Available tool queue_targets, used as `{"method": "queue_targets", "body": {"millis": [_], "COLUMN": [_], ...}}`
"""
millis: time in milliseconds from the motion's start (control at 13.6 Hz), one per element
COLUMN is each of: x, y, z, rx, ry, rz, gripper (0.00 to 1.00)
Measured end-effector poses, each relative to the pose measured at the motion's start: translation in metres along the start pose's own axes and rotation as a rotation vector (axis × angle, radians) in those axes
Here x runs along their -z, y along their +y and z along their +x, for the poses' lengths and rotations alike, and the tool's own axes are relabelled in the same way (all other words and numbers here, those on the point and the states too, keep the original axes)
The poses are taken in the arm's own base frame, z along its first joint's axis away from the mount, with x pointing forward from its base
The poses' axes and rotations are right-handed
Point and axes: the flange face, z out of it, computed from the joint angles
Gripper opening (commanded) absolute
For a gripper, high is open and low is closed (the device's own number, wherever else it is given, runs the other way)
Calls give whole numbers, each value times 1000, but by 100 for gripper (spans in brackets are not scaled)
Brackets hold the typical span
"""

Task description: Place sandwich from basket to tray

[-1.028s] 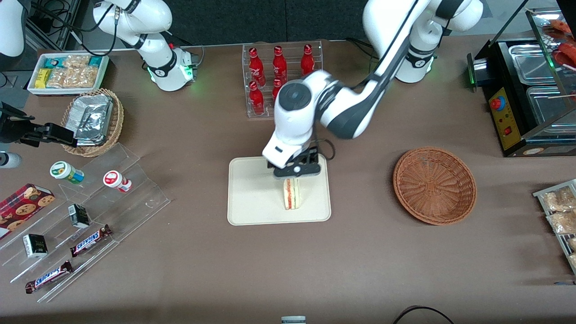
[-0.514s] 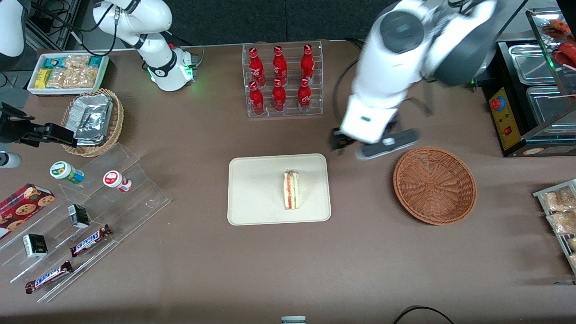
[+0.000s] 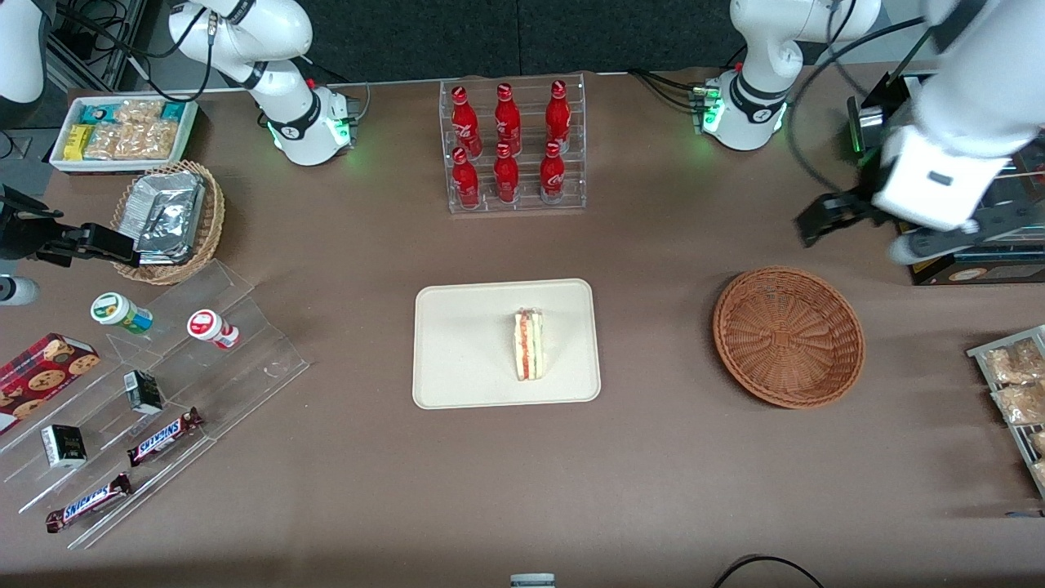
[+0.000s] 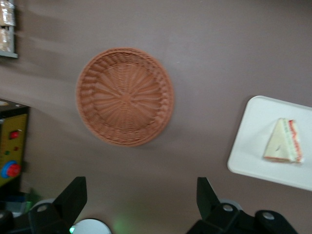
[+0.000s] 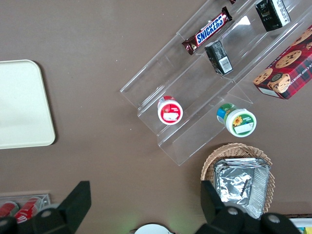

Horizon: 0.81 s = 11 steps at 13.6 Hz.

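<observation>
The sandwich (image 3: 528, 345), a small white-bread wedge with red and green filling, lies on the cream tray (image 3: 461, 351), nearer the tray's working-arm side. The round reddish-brown basket (image 3: 788, 336) sits beside the tray with nothing in it. My left gripper (image 3: 820, 222) hangs high over the table, farther from the front camera than the basket and off toward the working arm's end. The left wrist view looks down on the basket (image 4: 125, 96), the tray (image 4: 253, 148) and the sandwich (image 4: 282, 142). There the gripper (image 4: 141, 187) is open, with only bare table between its fingers.
A clear rack of red bottles (image 3: 510, 143) stands farther from the camera than the tray. A black food warmer (image 3: 947, 163) is close to the gripper. Snack packets (image 3: 1012, 384) lie at the working arm's end; a tan foil basket (image 3: 167, 220) and acrylic shelves (image 3: 163, 392) at the parked arm's.
The gripper left the sandwich lying on the tray, rose, and swung away past the basket toward the working arm's end of the table. The sandwich has not moved since.
</observation>
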Motion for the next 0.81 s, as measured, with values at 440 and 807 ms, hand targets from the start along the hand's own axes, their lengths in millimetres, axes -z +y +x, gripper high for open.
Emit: {"method": "queue_targets", "body": {"millis": [440,807], "x": [1,5], "y": [-101,-120], "z": [-24,-33], "rx": [-118,-168], "ry": [-16,-10], "rz": [0,-56], "gripper": [99,99]}}
